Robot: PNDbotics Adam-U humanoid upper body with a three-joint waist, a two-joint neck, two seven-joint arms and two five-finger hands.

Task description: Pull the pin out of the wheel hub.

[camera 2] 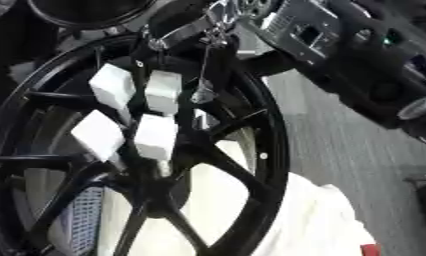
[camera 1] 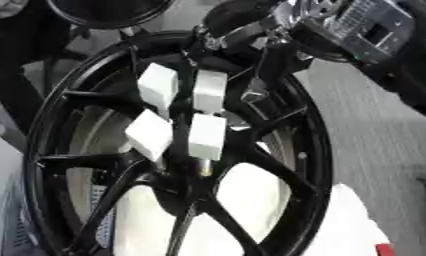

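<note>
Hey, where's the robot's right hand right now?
The right hand reaches in from the upper right, its dark metallic fingers over the upper right part of the black wheel, short of the hub where the spokes meet.

hub (camera 1: 197, 167) fronted by white cube-headed pins | spoke gaps open (lower)

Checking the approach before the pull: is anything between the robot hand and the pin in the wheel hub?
Nothing visible. The right robot hand lies over the wheel's upper right part, short of the hub, in front of the black spokes, with no other thing between them. The pin itself can be made out at the hub.
</note>
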